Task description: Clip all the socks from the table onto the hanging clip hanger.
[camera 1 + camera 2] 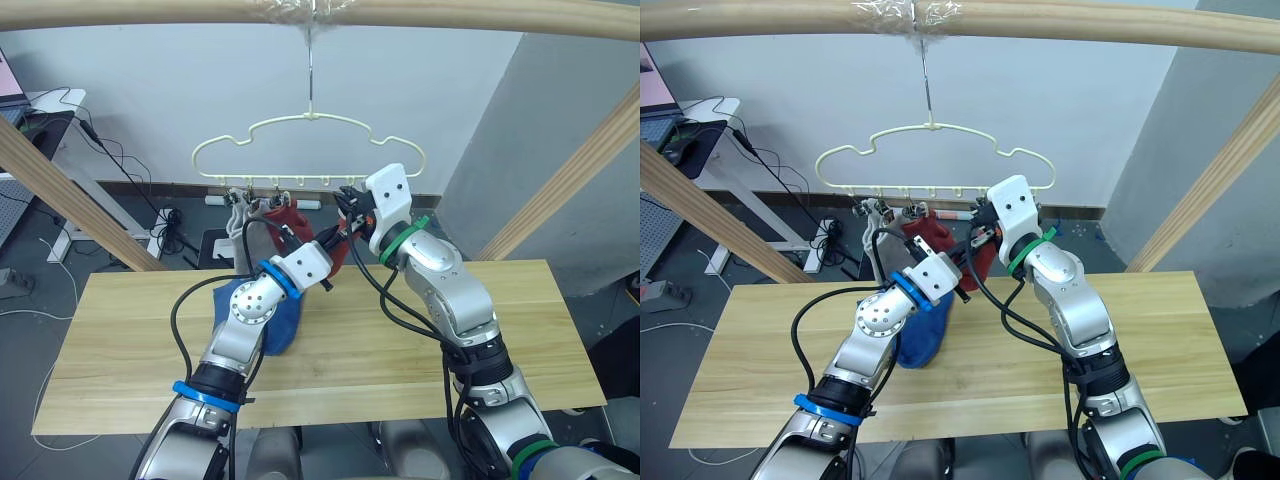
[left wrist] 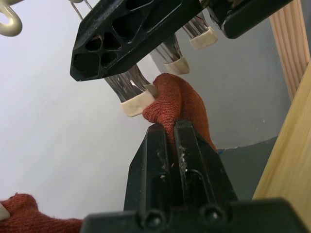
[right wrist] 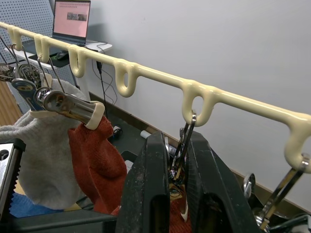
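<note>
Three socks hang clipped already: two grey socks [image 3: 41, 155] and a red sock [image 3: 95, 165] beside them on the hanger [image 1: 310, 145]. My left gripper [image 2: 174, 131] has its fingers pinched narrow on a second red sock [image 2: 177, 104], holding its edge up right under a clip [image 2: 133, 94], touching the clip's pale tip. My right gripper [image 3: 176, 160] squeezes the clip [image 3: 183, 145] hanging from one of the hanger's loops, fingers nearly together around its metal levers. A blue sock [image 1: 262, 318] lies on the table [image 1: 540, 340] under my left arm; I can't tell if more lie beneath it. To do this well, I judge: keep the right squeeze firm so the jaws stay parted, feed the sock's cuff edge deep between the tips, not just the fringe, and hold the hanger from swinging. Release the right first so the clip bites, then open the left. Risk: thin bite slips, sock drops.
</note>
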Controlling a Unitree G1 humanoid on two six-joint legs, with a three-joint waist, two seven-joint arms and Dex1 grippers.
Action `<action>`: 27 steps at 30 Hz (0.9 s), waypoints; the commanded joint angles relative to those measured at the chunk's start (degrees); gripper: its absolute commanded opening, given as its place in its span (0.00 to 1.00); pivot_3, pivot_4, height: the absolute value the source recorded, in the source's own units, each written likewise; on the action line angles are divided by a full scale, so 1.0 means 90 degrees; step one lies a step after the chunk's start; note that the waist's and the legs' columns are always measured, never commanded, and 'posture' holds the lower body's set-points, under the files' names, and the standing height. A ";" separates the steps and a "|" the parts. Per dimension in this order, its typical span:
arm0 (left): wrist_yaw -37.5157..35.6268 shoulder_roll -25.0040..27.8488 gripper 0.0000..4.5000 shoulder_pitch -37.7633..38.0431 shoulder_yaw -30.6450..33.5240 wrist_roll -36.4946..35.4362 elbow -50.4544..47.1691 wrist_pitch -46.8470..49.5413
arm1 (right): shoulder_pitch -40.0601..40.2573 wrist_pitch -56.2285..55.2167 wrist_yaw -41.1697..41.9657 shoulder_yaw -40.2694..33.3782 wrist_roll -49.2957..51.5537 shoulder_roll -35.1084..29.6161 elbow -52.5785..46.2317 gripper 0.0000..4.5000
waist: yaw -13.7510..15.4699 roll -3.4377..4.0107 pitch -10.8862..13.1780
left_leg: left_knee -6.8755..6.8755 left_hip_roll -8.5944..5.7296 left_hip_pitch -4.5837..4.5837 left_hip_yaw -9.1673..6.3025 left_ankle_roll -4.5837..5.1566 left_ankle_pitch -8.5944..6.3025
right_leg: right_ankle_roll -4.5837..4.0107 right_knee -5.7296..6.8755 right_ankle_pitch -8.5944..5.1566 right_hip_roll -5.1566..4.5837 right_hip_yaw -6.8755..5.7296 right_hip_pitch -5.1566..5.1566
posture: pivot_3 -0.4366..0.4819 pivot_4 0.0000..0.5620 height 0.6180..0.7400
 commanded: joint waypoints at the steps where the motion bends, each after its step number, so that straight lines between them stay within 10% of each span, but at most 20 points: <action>1: 0.0117 -0.0069 0.00 -0.0147 -0.0017 0.0012 -0.0248 -0.0123 | 0.0005 0.0002 0.0044 0.0058 0.0019 0.0049 -0.0061 0.02 | 0.0000 0.0000 0.0000 | 0.0000 0.0000 0.0000 0.0000 0.0000 0.0000 | 0.0000 0.0000 0.0000 0.0000 0.0000 0.0000 | 0.36 0.43 1.00; 9: 0.0167 -0.0070 0.00 -0.0157 -0.0013 0.0040 -0.0184 -0.0189 | 0.0015 0.0114 -0.0009 -0.0017 0.0078 0.0104 -0.0055 0.02 | 0.0001 0.0000 0.0000 | 0.0000 0.0000 0.0000 0.0000 0.0000 0.0000 | 0.0000 0.0000 0.0000 0.0000 0.0000 0.0000 | 0.36 0.43 1.00; 21: 0.0135 -0.0105 0.00 -0.0119 -0.0064 0.0020 -0.0143 -0.0165 | 0.0017 0.0446 0.0019 -0.0248 0.0273 0.0162 -0.0437 0.97 | 0.0000 0.0000 0.0000 | 0.0001 -0.0001 -0.0001 -0.0001 0.0000 0.0000 | 0.0000 0.0000 0.0000 0.0000 -0.0001 0.0000 | 0.35 0.43 1.00; 27: 0.0121 -0.0132 0.00 -0.0092 -0.0058 0.0001 -0.0147 -0.0101 | 0.0299 0.0952 0.0389 -0.0220 0.0618 -0.0193 -0.1188 0.97 | 0.0004 0.0000 0.0000 | 0.0001 -0.0001 -0.0002 -0.0002 0.0000 0.0000 | 0.0000 -0.0001 0.0000 0.0000 -0.0001 0.0000 | 0.35 0.44 1.00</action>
